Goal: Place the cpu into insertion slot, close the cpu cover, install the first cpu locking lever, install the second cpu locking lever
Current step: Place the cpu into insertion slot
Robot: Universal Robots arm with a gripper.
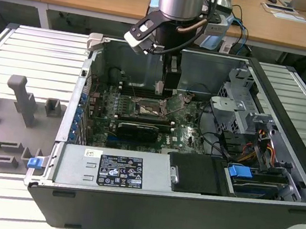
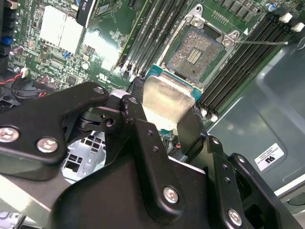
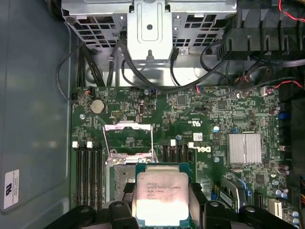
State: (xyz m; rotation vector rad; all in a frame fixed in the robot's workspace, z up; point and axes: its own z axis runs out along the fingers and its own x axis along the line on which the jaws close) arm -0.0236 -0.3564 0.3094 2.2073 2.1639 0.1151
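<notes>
— One arm reaches down into the open computer case [image 1: 184, 216] on the slatted table [image 1: 36, 52]. What does the exterior view give you?

— Its hand [image 1: 164, 84] hangs over the motherboard [image 1: 187, 136], just above the insertion slot [image 1: 145, 109]. The cpu cover [image 1: 176, 102] stands tilted up on the side of the insertion slot toward the exterior view's right.

— And the second wrist view?

— The black fingers [image 2: 136, 109] of the hand [image 2: 164, 112] pinch the cpu [image 2: 164, 98] by two opposite edges, its silvery top facing the camera. The insertion slot [image 2: 195, 52] lies bare with its pale centre showing. It is near the cpu, and the two are apart.

— First wrist view?

— Same grip: the cpu [image 3: 162, 195] sits between both fingers [image 3: 119, 210], held level above the green board. It overlaps one side of the insertion slot [image 3: 118, 179] and is not seated. The cpu cover [image 3: 127, 126] is swung open beyond the slot, with green board showing through its window.
</notes>
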